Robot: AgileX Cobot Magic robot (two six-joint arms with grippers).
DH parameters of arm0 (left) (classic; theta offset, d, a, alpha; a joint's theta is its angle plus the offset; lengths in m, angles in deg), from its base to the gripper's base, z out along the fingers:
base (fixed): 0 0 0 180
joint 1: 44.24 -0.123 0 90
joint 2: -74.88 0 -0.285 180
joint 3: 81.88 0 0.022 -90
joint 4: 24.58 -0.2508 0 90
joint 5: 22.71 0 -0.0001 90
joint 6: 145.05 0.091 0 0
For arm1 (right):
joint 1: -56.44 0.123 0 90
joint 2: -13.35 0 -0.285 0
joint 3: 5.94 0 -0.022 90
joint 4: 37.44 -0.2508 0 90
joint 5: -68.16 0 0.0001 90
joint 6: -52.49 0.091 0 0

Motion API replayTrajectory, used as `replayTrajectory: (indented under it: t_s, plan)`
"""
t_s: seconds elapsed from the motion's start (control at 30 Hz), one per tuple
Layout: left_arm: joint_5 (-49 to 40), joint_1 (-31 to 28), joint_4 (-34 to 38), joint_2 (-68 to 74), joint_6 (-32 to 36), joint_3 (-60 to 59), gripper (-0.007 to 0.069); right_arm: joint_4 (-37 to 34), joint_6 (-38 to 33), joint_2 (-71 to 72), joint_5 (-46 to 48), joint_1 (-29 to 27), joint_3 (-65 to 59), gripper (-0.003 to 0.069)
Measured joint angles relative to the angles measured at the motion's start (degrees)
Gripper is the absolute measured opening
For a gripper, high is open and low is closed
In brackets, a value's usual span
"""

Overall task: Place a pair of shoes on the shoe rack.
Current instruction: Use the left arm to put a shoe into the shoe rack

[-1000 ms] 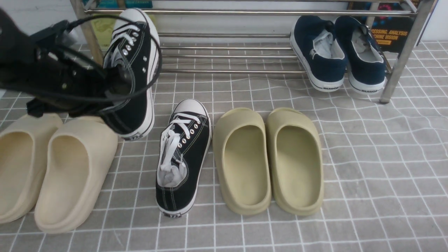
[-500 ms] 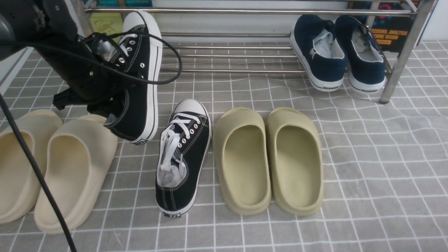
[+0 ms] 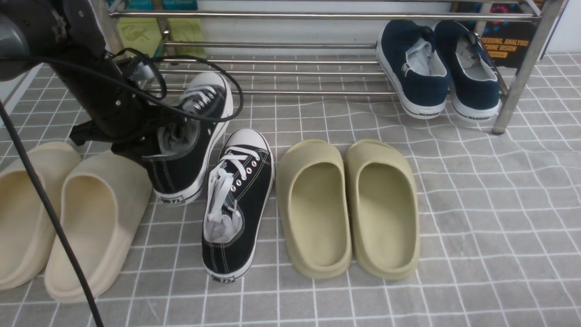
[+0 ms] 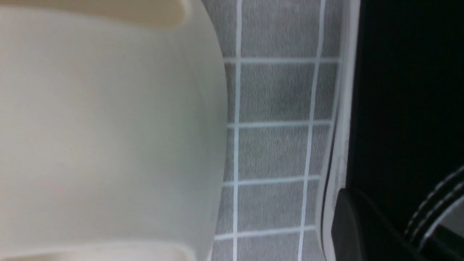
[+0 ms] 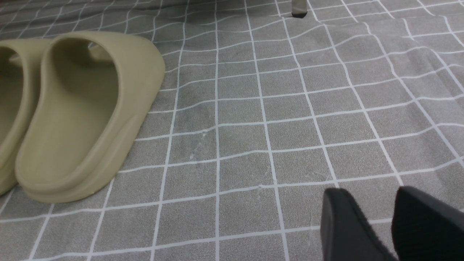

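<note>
My left pincer (image 3: 140,147) is clenching on the heel collar of one black canvas sneaker (image 3: 193,168), left of centre in the front view. That sneaker is tilting, its white toe cap pointing up toward the lowest tubes of the shoe rack (image 3: 317,16) and its heel hanging low beside the cream foam slides (image 3: 100,213) at the lower left. I cannot tell whether the toe is touching the tubes or whether the heel is touching the grey tiled mat (image 3: 476,204).

The second black canvas sneaker (image 3: 240,200) is lying flat on the mat at lower centre, just beside the held one, its toe aiming at the rack. The olive foam slides (image 3: 317,159) are sitting side by side immediately to its right. The navy slip-on sneakers (image 3: 420,86) are resting on the rack's lower tubes at the upper right, heels toward the camera.

My right pincer (image 5: 373,195) is showing only at the lower right of its wrist view, above bare mat. A sliver of mat is showing between its dark fingertips (image 5: 344,224) and nothing is sitting there, and it is partly open.
</note>
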Motion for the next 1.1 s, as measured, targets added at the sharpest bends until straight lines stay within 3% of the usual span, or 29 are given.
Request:
replayTrajectory:
  t_s: [0.53, 0.77, 1.1]
  plan:
    - [-0.21, 0.00, 1.77, 0.00, -0.33, 2.50, -0.0013, 0.00, 0.00, 0.00, 0.00, 0.00, 0.00, 0.0237]
    - [7.65, 0.00, 2.34, 0.86, -0.33, 10.60, -0.0013, 0.00, 0.00, 0.00, 0.00, 0.00, 0.00, 0.0237]
    - [4.34, 0.00, 2.18, 11.80, -0.55, 25.03, -0.0013, 0.00, 0.00, 0.00, 0.00, 0.00, 0.00, 0.0237]
